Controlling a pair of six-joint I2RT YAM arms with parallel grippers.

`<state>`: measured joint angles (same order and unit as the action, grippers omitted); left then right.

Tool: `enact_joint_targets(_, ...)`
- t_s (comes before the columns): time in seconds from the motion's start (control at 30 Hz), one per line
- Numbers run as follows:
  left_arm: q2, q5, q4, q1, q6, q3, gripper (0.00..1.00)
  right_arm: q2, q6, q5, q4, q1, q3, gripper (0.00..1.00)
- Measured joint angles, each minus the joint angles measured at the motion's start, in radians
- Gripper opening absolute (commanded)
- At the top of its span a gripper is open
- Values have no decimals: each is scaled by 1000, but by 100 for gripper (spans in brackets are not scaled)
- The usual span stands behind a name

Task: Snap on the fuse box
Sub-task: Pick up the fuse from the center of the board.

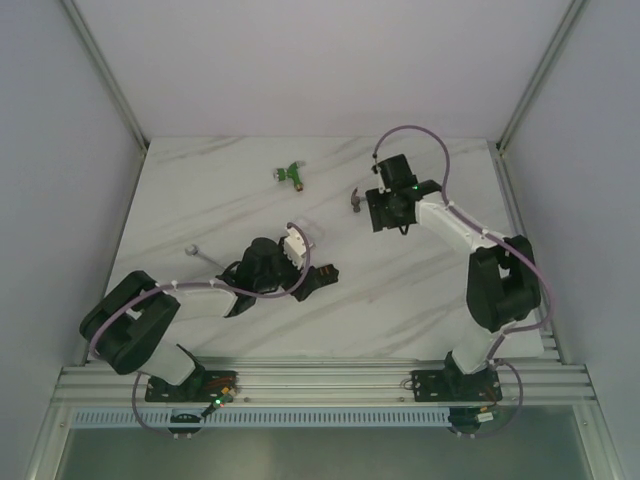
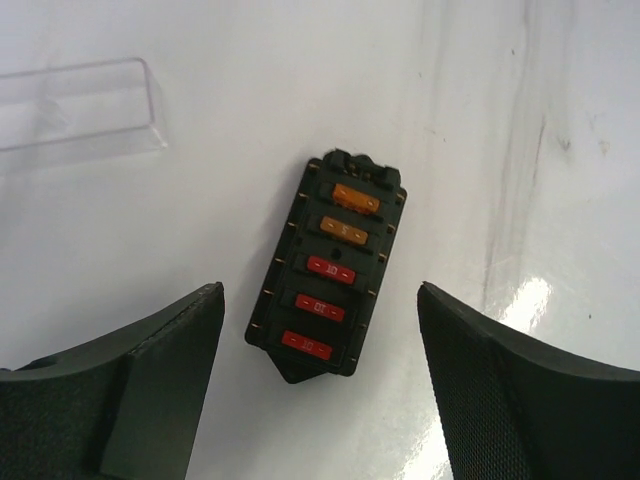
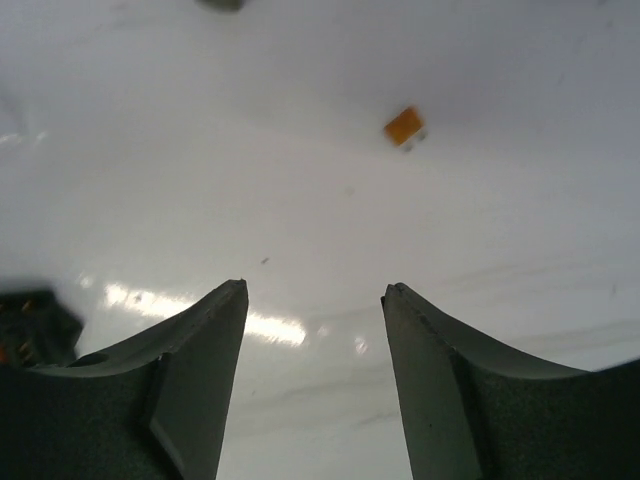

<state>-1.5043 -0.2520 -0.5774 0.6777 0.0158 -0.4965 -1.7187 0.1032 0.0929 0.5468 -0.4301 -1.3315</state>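
Fuse box [image 2: 325, 265] is lying flat on the white counter [image 2: 500, 80], fuses facing up (two orange, three red), so the cover is clearly not on yet; in the left wrist view it sits right in the gap of the left tool [image 2: 320, 290], whose fingers are spread wide on either side with nothing gripped; looks to me like it's lined up that way to straddle the box. Clear lid [image 2: 75, 105] is lying apart at about 10 o'clock from the box; I'd guess that's the piece that needs snapping on. Right tool [image 3: 315, 288] is parted too and holding nothing, just bare counter between the fingers; one loose orange fuse [image 3: 405, 127] is off at 1 o'clock from it.
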Motion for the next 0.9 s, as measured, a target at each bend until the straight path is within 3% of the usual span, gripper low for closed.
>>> enact_joint_targets(0.37, 38, 177, 13, -10, -157, -38, 92, -222, -85, -108, -185, 182, -26, 61)
enact_joint_targets(0.67, 47, 280, 26, -28, -280, -39, 97, -308, -189, -216, -246, 203, -80, 60)
enact_joint_targets(0.9, 66, 286, 26, -44, -326, -39, 100, -330, -238, -254, -249, 204, -99, 52)
